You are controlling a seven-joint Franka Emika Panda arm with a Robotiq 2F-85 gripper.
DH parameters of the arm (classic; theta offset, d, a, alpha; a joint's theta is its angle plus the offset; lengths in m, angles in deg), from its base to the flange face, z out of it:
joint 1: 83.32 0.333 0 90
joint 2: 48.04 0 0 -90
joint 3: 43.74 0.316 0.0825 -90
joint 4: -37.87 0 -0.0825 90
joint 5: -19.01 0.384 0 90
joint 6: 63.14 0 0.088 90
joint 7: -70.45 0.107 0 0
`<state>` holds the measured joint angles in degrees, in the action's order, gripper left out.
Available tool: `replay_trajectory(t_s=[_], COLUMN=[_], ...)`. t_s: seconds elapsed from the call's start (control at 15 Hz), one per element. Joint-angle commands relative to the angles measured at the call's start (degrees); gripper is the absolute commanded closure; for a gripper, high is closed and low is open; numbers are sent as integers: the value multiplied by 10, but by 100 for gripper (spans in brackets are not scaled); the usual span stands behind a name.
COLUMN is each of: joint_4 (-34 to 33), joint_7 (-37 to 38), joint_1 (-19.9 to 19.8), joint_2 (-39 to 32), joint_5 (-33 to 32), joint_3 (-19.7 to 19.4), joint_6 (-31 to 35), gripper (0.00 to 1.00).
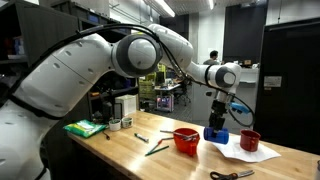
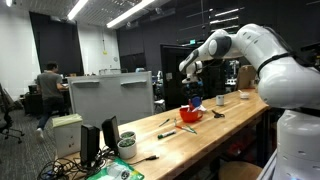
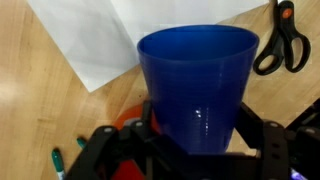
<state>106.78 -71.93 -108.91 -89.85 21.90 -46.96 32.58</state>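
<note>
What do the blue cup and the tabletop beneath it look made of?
Blue cup: likely plastic, smooth and slightly glossy, with small light glints on its wall. Tabletop: apparently wood with a satin finish, showing pale grain lines.

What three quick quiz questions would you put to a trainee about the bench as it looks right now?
1. True or false: the jaws stand on either side of the blue cup.
2. In the wrist view, which thing lies on the bare wood beside the white paper? A) scissors B) a spoon C) a sponge
3. Fill in: in an exterior view, the bowl beside the blue cup is ____ in colour.
Key: 1 true; 2 A; 3 red.
</note>
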Motion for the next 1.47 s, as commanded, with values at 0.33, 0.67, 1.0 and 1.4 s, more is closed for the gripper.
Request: replay_trajectory(t_s=[0.33,0.67,1.0,1.4], joint_4=[-115,-183,-252,-302], joint_7=[-34,-54,-59,-46], joint_1=[-56,-81,-93,-93], joint_2=[-58,-106,-155,-190], joint_5=[90,125,137,138], joint_3=[9,22,36,40], joint_6=[-120,-184,-234,-258], gripper=[46,46,46,46])
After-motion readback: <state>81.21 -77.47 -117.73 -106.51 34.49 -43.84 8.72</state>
